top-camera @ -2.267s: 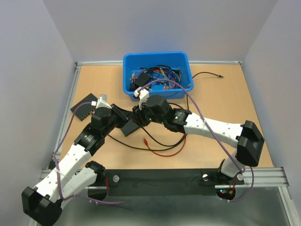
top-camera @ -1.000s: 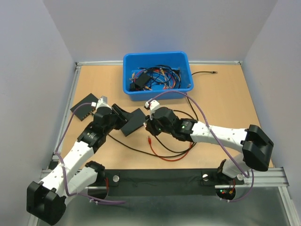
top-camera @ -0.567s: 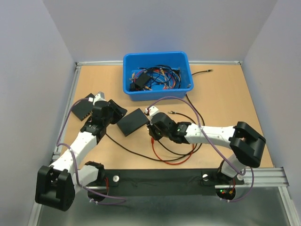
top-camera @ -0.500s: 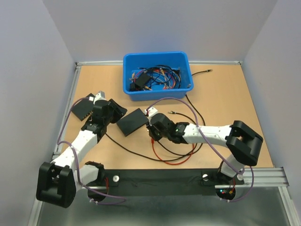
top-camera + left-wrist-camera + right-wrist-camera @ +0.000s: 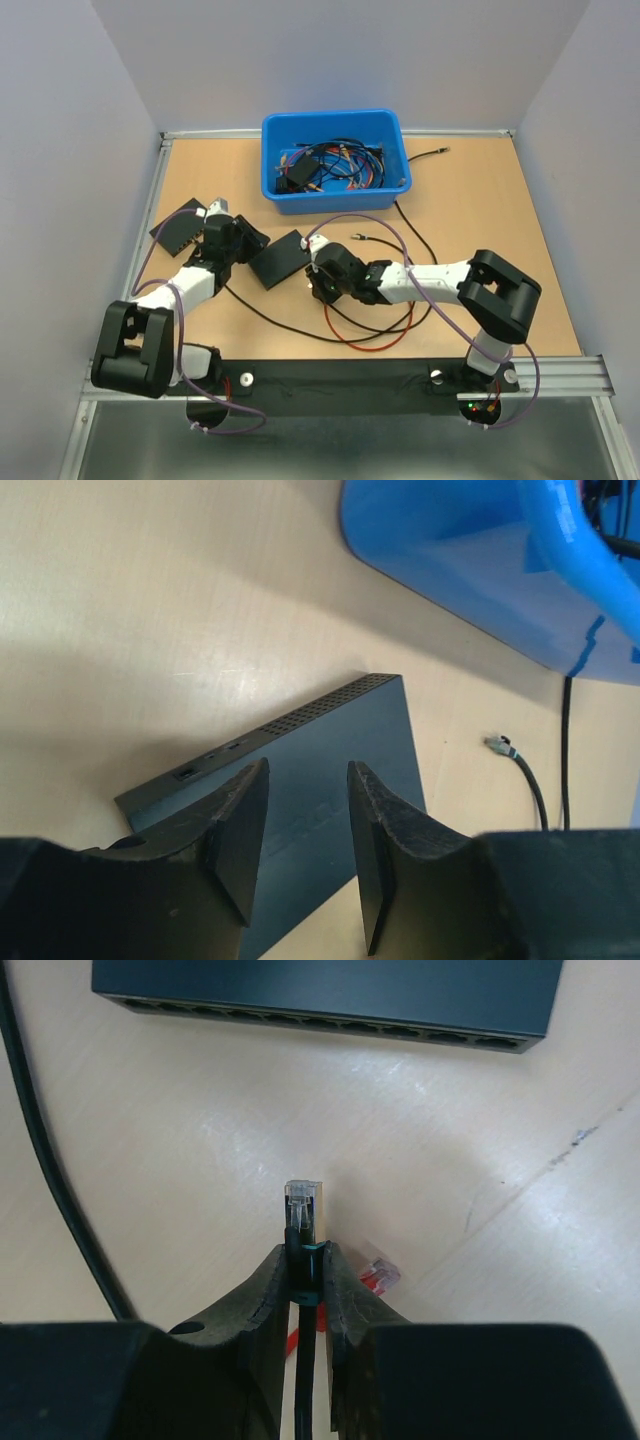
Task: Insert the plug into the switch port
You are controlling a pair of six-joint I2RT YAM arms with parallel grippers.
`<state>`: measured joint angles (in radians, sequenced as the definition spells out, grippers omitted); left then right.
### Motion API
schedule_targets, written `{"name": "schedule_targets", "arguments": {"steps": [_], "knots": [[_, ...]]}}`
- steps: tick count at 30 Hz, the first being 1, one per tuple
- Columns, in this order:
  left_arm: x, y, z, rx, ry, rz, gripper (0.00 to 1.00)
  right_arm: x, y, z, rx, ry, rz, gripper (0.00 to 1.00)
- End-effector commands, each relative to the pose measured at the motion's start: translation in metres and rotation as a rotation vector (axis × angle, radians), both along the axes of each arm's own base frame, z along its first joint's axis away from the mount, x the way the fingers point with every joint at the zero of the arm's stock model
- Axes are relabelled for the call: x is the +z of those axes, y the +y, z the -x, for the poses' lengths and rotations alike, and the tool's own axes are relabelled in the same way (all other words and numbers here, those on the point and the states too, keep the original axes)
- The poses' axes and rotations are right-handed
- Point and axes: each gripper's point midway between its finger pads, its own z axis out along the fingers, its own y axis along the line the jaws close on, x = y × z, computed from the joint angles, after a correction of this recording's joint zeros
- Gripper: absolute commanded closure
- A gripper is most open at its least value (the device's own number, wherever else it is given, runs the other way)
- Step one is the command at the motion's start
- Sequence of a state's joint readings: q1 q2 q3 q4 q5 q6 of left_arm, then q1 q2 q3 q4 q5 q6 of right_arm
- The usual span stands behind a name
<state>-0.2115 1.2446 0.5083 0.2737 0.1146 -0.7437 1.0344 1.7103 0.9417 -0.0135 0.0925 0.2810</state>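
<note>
1. While the plug [image 5: 381, 1277] is lying loose on the bench [image 5: 180, 1160], its red boot is showing just beside the outer face of one of the right fingers [image 5: 262, 1295]. It is partly hidden, so its long axis cannot be told for sure.
2. The right fingers are not gripping it. They are pinching shut on a different, black-booted plug [image 5: 302, 1222], whose clear tip is pointing straight ahead.
3. Ahead of that tip, the switch [image 5: 330, 985] is lying flat, with its long row of ports facing the fingers across a stretch of bare bench.
4. The right arm is much the nearer one to the red plug. It is probably going to have to let go of the black-booted plug and shift sideways and down to reach it.
5. The thin red cable [image 5: 362, 344] is looping loosely on the bench near the right arm, tangled with a thin black cable [image 5: 40, 1160].
6. The left fingers [image 5: 235, 840] are standing apart, holding nothing, and hovering over the switch's matte black top. One side wall of the switch is perforated.
7. The bench is pale, smooth wood, and a glossy blue plastic bin [image 5: 330, 116] of cables is sitting beyond the switch.
</note>
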Motion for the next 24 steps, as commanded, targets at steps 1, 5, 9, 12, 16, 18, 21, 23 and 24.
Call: {"name": "schedule_targets", "arguments": {"steps": [1, 5, 9, 12, 16, 18, 21, 23, 24], "knots": [[0.0, -0.002, -0.007, -0.03, -0.052, 0.009, 0.52, 0.027, 0.033, -0.002, 0.049, 0.0, -0.133, 0.99], [-0.008, -0.002, -0.005, -0.035, -0.035, 0.014, 0.53, 0.029, 0.04, 0.006, 0.074, 0.042, -0.17, 1.0], [-0.012, -0.004, -0.002, -0.042, -0.027, 0.026, 0.54, 0.024, 0.043, 0.008, 0.069, 0.065, -0.182, 1.0], [-0.016, -0.005, 0.002, -0.05, -0.014, 0.036, 0.54, 0.02, 0.046, 0.007, 0.063, 0.07, -0.182, 1.0], [-0.023, -0.009, 0.008, -0.064, 0.009, 0.057, 0.55, 0.015, 0.05, 0.003, 0.054, 0.073, -0.174, 1.0], [-0.027, -0.008, 0.014, -0.057, 0.019, 0.066, 0.56, 0.014, 0.051, 0.001, 0.05, 0.071, -0.171, 1.0], [-0.031, -0.007, 0.019, -0.053, 0.025, 0.065, 0.56, 0.015, 0.056, -0.003, 0.052, 0.065, -0.174, 1.0], [-0.033, -0.005, 0.02, -0.049, 0.026, 0.057, 0.56, 0.014, 0.06, -0.005, 0.052, 0.065, -0.174, 1.0], [-0.035, -0.005, 0.02, -0.05, 0.029, 0.052, 0.56, 0.013, 0.061, -0.005, 0.054, 0.066, -0.173, 1.0]]}}
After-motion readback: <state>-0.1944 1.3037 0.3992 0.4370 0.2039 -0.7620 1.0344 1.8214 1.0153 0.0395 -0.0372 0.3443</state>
